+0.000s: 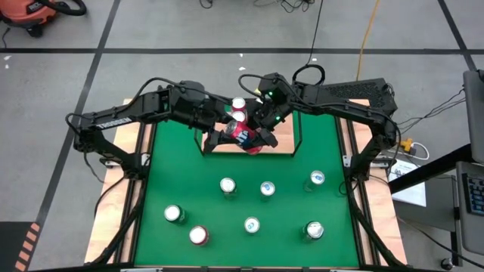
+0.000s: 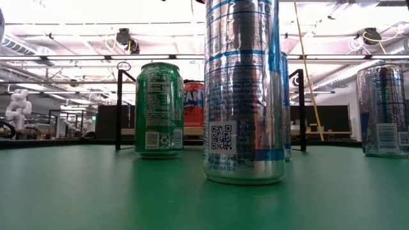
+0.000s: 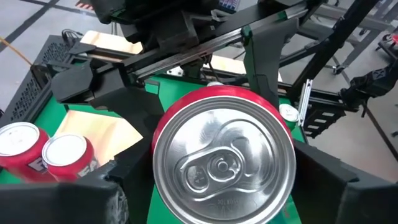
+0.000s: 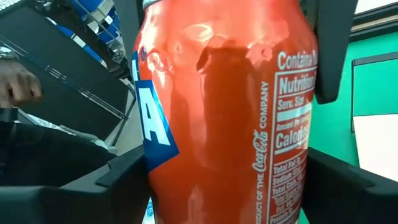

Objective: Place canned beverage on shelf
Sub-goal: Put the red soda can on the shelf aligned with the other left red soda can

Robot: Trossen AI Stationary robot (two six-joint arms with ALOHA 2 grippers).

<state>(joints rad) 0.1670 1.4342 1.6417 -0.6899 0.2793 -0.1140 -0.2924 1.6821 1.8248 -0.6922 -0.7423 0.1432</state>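
Observation:
A red can (image 1: 243,137) is held tilted in the air over the front of the shelf (image 1: 281,151), a small wood board with black rails. My left gripper (image 1: 230,137) comes at the can from the table's left and my right gripper (image 1: 259,135) from the right; both are shut on it. The left wrist view looks onto the can's silver lid (image 3: 222,167). The right wrist view shows its printed side (image 4: 224,124). Two more red cans (image 3: 43,155) stand upright on the shelf's board just behind. My left gripper (image 3: 217,193) pinches the red can between its two fingers (image 3: 109,190), on the can's sides beside the lid end (image 3: 163,134). The lid faces back along the fingers, which lie along the can. The can is lifted clear. My right gripper (image 4: 227,193) pinches the can's side wall (image 4: 158,180) between its two fingers (image 4: 115,177), which lie across the can. It comes in slanting down from the table's right. The can is tilted and clear of the shelf board.
Several upright cans stand spread over the green mat (image 1: 162,166) nearer the front, among them a silver-blue can (image 2: 243,89) and a green can (image 2: 159,108). The shelf's black rails (image 1: 299,128) stand close by both grippers. A person's hand (image 4: 18,87) shows beyond the table.

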